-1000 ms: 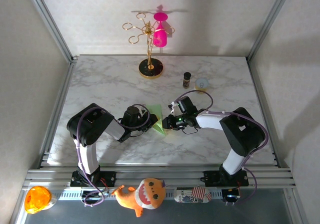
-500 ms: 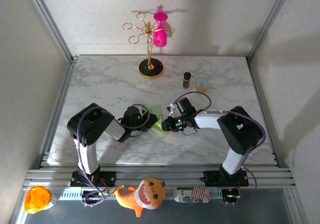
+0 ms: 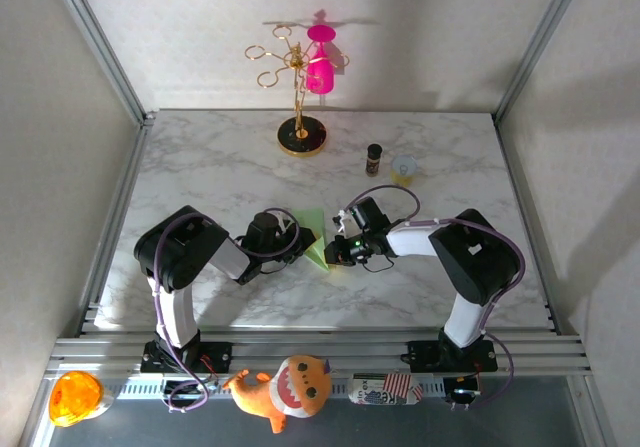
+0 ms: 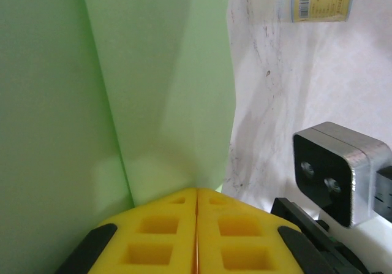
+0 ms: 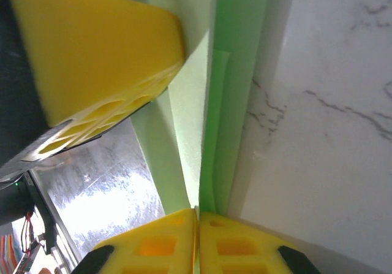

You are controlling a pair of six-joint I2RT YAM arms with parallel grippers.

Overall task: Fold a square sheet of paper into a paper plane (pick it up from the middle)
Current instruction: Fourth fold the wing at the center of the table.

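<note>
Bare marble [image 3: 200, 172] either side, left gripper [image 3: 307, 244] and right gripper [image 3: 331, 252] facing mid-table, gold stand [image 3: 301, 135], dark bottle [image 3: 374, 158], cup [image 3: 403, 170] behind

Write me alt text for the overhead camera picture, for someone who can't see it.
Seen from above, two robot arms meet mid-table, the left gripper and right gripper each pinching a folded pale green paper from opposite sides. Behind on the marble table stand a gold rack holding a pink cup, a dark bottle and a small pale cup.
</note>
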